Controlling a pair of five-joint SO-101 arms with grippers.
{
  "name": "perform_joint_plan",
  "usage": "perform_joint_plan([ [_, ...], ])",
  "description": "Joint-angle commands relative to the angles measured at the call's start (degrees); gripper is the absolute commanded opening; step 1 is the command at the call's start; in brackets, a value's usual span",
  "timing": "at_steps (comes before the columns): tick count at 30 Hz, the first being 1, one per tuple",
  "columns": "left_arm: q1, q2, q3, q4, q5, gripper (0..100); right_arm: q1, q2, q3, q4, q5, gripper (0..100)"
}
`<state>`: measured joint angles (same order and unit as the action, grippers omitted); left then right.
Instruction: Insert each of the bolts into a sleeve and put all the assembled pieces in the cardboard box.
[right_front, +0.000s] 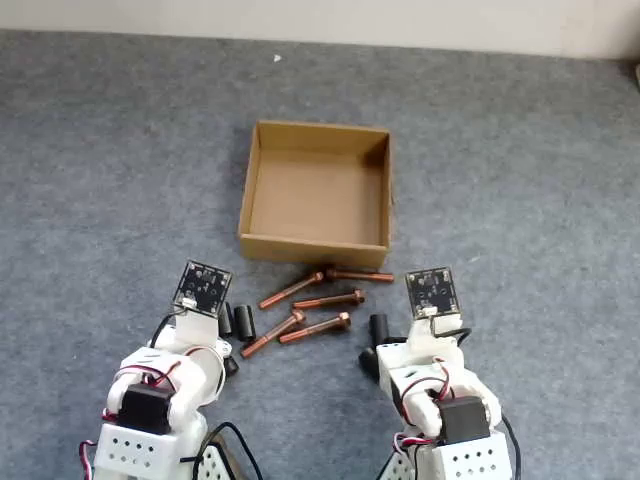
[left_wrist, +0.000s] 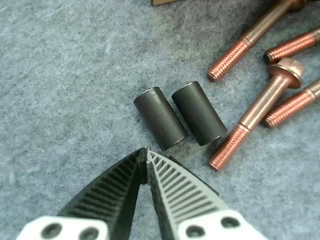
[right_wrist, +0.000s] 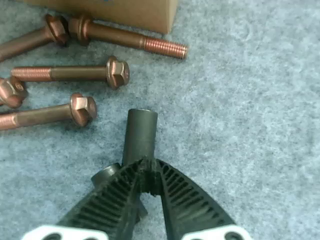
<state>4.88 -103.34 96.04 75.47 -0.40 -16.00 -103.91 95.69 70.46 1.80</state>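
Observation:
Several copper bolts (right_front: 318, 300) lie loose on the grey carpet just in front of the open cardboard box (right_front: 262, 170). Two black sleeves (right_front: 236, 320) lie side by side to the left of the bolts, and another sleeve (right_front: 379, 327) lies to their right. My left gripper (left_wrist: 146, 151) is shut and holds nothing. Its tips sit just short of the nearer of the two sleeves (left_wrist: 160, 118), with the second sleeve (left_wrist: 199, 113) beside it. My right gripper (right_wrist: 150, 162) is also shut and holds nothing, with its tips at the end of a sleeve (right_wrist: 140, 134). A further sleeve (right_wrist: 106, 176) lies against one finger.
The left arm (right_front: 170, 385) and right arm (right_front: 440, 390) stand at the table's near edge, either side of the bolts. In the right wrist view, bolts (right_wrist: 75, 73) lie between the gripper and the box wall (right_wrist: 125, 12). Bare carpet surrounds the box on both sides.

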Motion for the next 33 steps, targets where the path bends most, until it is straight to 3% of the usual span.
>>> perform_joint_plan([
  [1, -0.48, -0.40, 1.19, 0.18, -0.70, 1, 0.48, -0.31, 6.99, 0.40, 0.62, 0.5],
  [24, -0.48, -0.57, -1.01, 0.09, -0.79, 1, -2.33, -0.31, 7.16, 0.66, 0.62, 0.5],
  [33, -6.20, -0.57, -9.89, 0.00, -0.88, 1, 9.36, -0.22, -2.24, -7.43, 0.79, 1.1],
])
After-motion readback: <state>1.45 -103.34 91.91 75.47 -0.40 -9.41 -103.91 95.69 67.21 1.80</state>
